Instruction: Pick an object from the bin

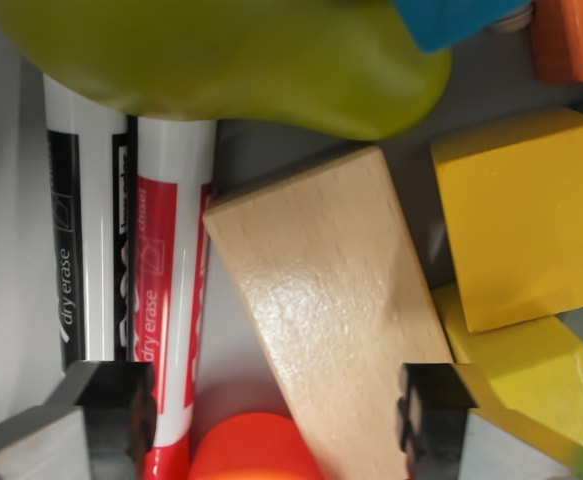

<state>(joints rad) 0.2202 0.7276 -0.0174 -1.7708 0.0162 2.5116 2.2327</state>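
Observation:
In the wrist view I look straight down into the bin at close range. A plain wooden block (331, 310) lies tilted in the middle, its lower end between my fingers. My gripper (276, 410) is open; the left fingertip (116, 405) sits over the red dry erase marker (171, 290), the right fingertip (433, 405) at the block's right edge. A black dry erase marker (89, 250) lies beside the red one. An orange round object (251, 450) shows between the fingers at the bottom.
A large olive-green rounded object (231, 55) covers the top. Two yellow blocks (526, 215) (526, 375) crowd the wrist view's right. A blue piece (451, 18) and an orange block (571, 38) sit at the top right. The grey bin floor (6, 250) shows at left.

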